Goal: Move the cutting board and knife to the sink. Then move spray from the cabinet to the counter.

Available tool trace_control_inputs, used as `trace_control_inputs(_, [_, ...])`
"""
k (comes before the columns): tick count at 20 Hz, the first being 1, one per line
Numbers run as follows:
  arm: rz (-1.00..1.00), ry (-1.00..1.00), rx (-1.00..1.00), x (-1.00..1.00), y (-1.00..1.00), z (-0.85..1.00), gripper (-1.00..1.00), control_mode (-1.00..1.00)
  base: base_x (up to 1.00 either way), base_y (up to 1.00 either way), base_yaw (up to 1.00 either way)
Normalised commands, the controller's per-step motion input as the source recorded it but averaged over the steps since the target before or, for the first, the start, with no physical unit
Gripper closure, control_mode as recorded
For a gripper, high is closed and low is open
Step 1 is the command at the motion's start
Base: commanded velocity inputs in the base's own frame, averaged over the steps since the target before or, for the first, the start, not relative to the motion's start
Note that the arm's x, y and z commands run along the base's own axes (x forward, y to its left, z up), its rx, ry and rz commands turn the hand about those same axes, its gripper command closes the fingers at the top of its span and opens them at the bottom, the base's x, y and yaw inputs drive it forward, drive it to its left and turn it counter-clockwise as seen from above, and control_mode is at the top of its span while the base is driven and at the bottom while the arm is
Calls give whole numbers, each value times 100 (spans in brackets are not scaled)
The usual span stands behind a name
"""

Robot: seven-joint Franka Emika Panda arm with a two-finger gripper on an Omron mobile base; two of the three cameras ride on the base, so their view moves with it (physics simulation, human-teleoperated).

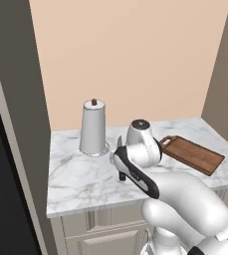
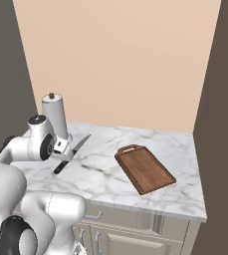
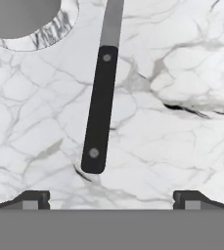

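Note:
The knife (image 3: 100, 110) lies flat on the white marble counter (image 3: 182, 73), black handle toward me and grey blade pointing past the right side of the paper-towel roll. My gripper (image 3: 112, 200) hovers open just above the handle's end, one fingertip on each side, touching nothing. From the right base view the knife (image 2: 74, 152) lies beside my gripper (image 2: 64, 152) at the counter's left. The reddish-brown cutting board (image 2: 145, 169) lies apart to the right, handle toward the wall, also seen as the cutting board (image 1: 192, 154). The sink and spray are out of view.
A white paper-towel roll (image 1: 93, 127) stands upright on its round base to the left of the blade. A peach wall backs the counter (image 1: 75, 184), dark tall panels flank both sides. Cream drawers (image 2: 135, 234) sit below the front edge.

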Motion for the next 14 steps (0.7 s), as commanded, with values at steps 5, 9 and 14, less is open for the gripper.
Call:
trace_control_inputs(5, [0, 0, 0, 8, 0, -29, -100, -100, 0, 0, 0])
trace_control_inputs(9, [0, 1, -1, 23, 13, -32, -100, -100, 0, 0, 0])
trace_control_inputs(14, [0, 7, 0, 25, 11, -29, -100, -100, 0, 0, 0])
